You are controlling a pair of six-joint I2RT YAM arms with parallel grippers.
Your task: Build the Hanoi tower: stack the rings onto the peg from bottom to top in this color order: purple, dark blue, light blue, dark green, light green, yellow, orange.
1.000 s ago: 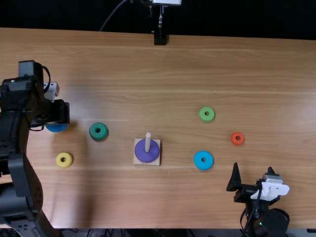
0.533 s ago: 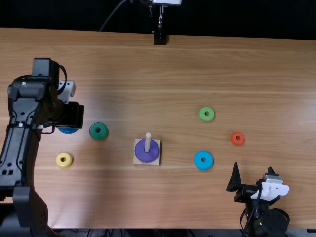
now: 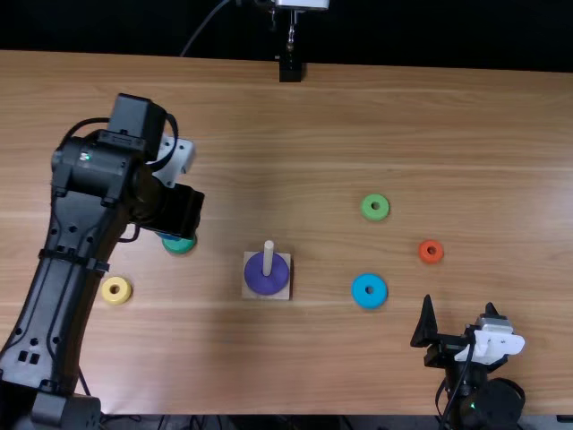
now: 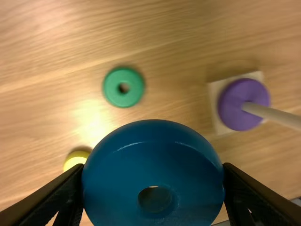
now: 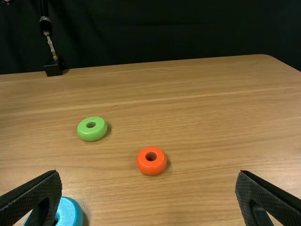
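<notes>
My left pincer grips dark blue ring by its sides, hole free for peg; right pincer wide, empty.

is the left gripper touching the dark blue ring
Touching. The left wrist view shows the left gripper with one finger against each side of the dark blue ring.

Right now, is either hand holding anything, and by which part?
The left hand holds the dark blue ring by opposite sides of its outer rim; the right hand holds nothing.
</notes>
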